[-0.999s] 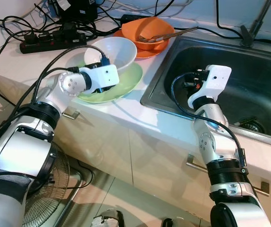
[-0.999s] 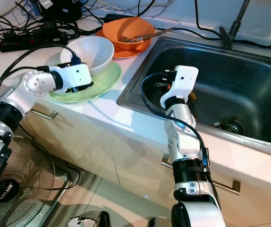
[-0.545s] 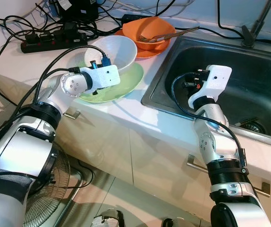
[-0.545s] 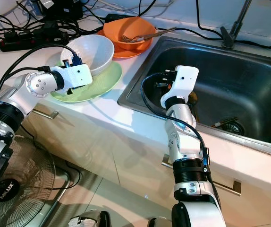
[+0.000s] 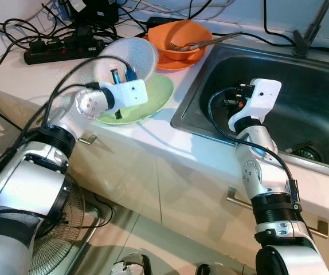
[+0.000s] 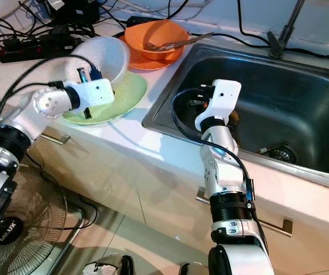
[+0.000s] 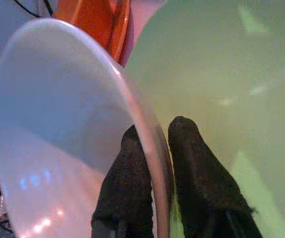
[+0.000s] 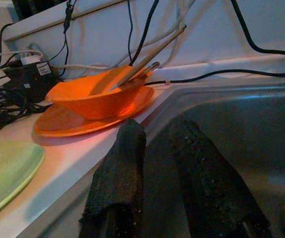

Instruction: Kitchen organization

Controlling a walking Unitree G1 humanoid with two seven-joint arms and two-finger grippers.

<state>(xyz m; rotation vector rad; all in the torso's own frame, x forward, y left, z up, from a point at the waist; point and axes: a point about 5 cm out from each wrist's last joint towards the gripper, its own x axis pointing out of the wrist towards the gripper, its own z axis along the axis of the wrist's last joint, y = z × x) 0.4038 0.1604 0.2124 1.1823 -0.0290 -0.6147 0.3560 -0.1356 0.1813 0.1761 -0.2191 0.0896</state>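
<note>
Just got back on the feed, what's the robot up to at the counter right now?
The left gripper is pinching the rim of the white bowl and has it tipped up on edge over the green plate. The right gripper is held level over the sink, holding nothing. The orange bowl with cutlery sits on its orange plate behind.

Both arms are silver metal, built of rounded segments joined by black ribbed collars. The left arm (image 5: 32, 172) swells into a broad silver upper shell and ends in a ball joint dotted with small screw holes. The right arm (image 5: 262, 183) is slimmer, with a black cable looping beside it. Each wrist carries a boxy white housing. The left gripper (image 7: 155, 163) and right gripper (image 8: 155, 163) each have two long, coarse-textured black fingers.
</note>
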